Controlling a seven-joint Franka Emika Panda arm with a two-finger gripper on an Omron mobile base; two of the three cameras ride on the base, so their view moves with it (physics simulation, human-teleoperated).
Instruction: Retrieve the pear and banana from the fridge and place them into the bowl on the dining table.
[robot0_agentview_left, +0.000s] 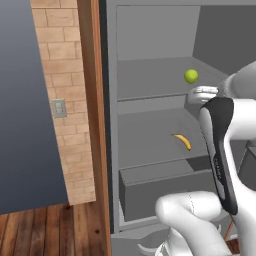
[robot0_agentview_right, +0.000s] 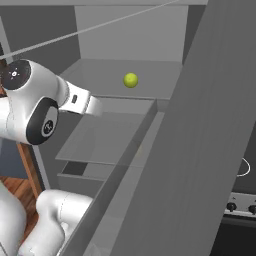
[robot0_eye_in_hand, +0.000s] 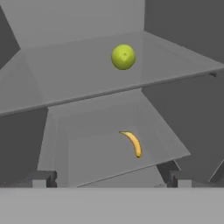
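A: Start with the claw (robot0_eye_in_hand: 111, 183). How does it stand?

B: In the hand view its two dark fingertips (robot0_eye_in_hand: 41, 179) rise at the bottom, set wide apart with nothing between them. It is empty. The claw sits at the mouth of the fridge (robot0_agentview_left: 150, 30), aimed inward.

A: And from the base cameras?

B: In the left base view the white hand (robot0_agentview_left: 202, 93) reaches in from the right at the front edge of the upper shelf (robot0_agentview_left: 150, 80). The right base view shows the wrist pointing into the compartment from the left; the tips themselves are too small to make out there.

A: Where is the pear?

B: The pear (robot0_eye_in_hand: 123, 57) rests on the upper shelf, towards the back and right of centre in the hand view. It is well apart from the claw. In the left base view the pear (robot0_agentview_left: 191, 76) lies just above and behind the hand; in the right base view the pear (robot0_agentview_right: 131, 80) sits alone on the same grey shelf.

A: The banana?

B: The banana (robot0_eye_in_hand: 132, 142) lies on the lower shelf (robot0_eye_in_hand: 109, 153), one level beneath the pear, curved, with a dark tip. In the left base view the banana (robot0_agentview_left: 182, 141) is on that shelf's right part, above the drawer (robot0_agentview_left: 165, 192).

A: Anything beyond the fridge?

B: Left of it, a wooden post (robot0_agentview_left: 95, 125), a brick wall (robot0_agentview_left: 62, 100) with a switch plate (robot0_agentview_left: 59, 108), and a wood floor (robot0_agentview_left: 50, 230). At the right edge of the right base view, stove knobs (robot0_agentview_right: 231, 206).
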